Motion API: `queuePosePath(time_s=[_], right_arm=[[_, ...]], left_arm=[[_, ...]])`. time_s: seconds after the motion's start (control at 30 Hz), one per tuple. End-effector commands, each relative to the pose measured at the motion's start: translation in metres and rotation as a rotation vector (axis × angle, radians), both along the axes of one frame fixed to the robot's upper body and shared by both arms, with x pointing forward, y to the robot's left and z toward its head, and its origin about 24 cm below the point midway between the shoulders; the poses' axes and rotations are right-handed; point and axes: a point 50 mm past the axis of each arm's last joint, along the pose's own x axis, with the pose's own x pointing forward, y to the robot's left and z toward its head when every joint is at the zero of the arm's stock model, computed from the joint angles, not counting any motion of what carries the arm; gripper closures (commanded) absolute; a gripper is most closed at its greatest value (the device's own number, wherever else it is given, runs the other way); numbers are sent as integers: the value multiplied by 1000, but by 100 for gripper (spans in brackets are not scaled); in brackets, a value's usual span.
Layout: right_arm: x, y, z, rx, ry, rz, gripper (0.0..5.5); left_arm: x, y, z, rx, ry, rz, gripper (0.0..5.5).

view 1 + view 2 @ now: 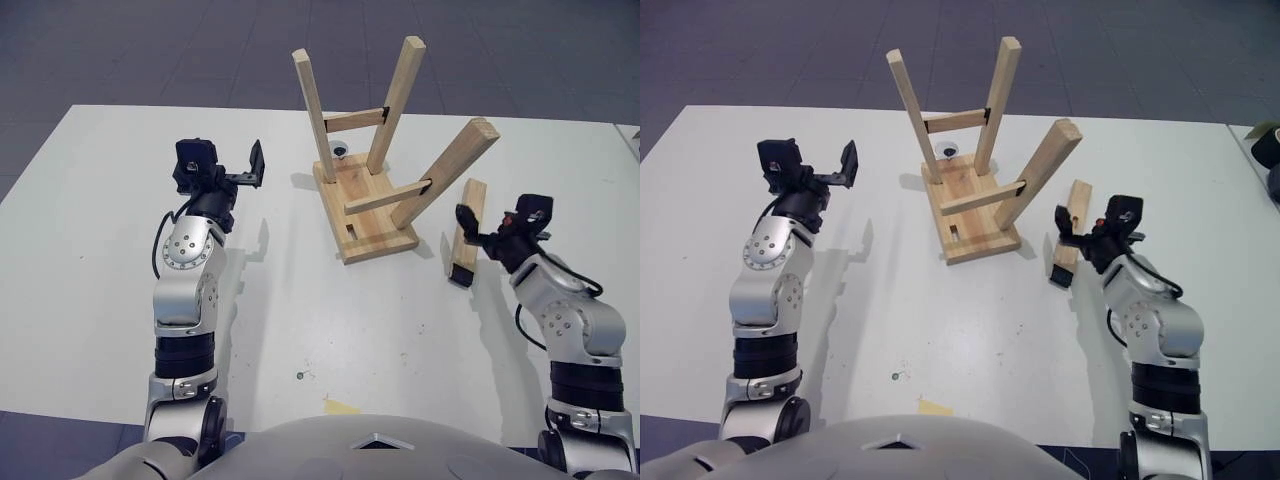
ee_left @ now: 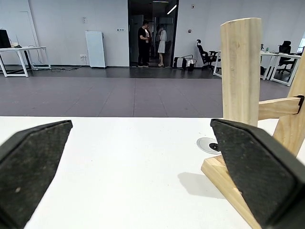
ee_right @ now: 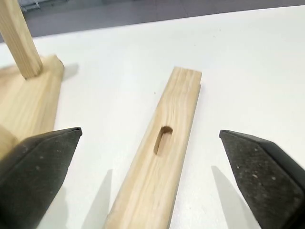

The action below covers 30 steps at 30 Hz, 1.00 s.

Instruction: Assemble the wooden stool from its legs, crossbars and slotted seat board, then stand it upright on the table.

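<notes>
The right gripper [image 3: 150, 133] hangs spread wide over the loose leg [image 3: 178, 102] lying flat beside the upturned stool [image 1: 370, 235]; an off-centre pinch could twist it away. Farther off, the left gripper [image 2: 141, 143], also released, could nudge the stool.

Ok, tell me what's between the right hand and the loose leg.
Nothing. In the right wrist view the open right hand straddles the loose leg, which lies on the table, with no part in between.
</notes>
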Motion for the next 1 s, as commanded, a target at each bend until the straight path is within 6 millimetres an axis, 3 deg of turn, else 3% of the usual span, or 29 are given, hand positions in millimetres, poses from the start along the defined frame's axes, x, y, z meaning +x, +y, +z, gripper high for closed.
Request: queuePosePath(time_s=[0.03,0.23,0.77,0.93,1.0], right_arm=[[-8,11,-12,-85,105,57,13],[-12,11,-18,-181,169,54,103],[-8,11,-21,-156,199,-22,340],[6,12,-6,-149,78,-57,340],[18,6,17,-169,-103,-111,340]], left_arm=[[-2,0,0,8,-5,9,10],[0,0,0,6,-3,12,10],[0,-1,0,13,-7,24,10],[2,0,3,17,-16,23,10],[3,-1,6,5,-24,20,10]])
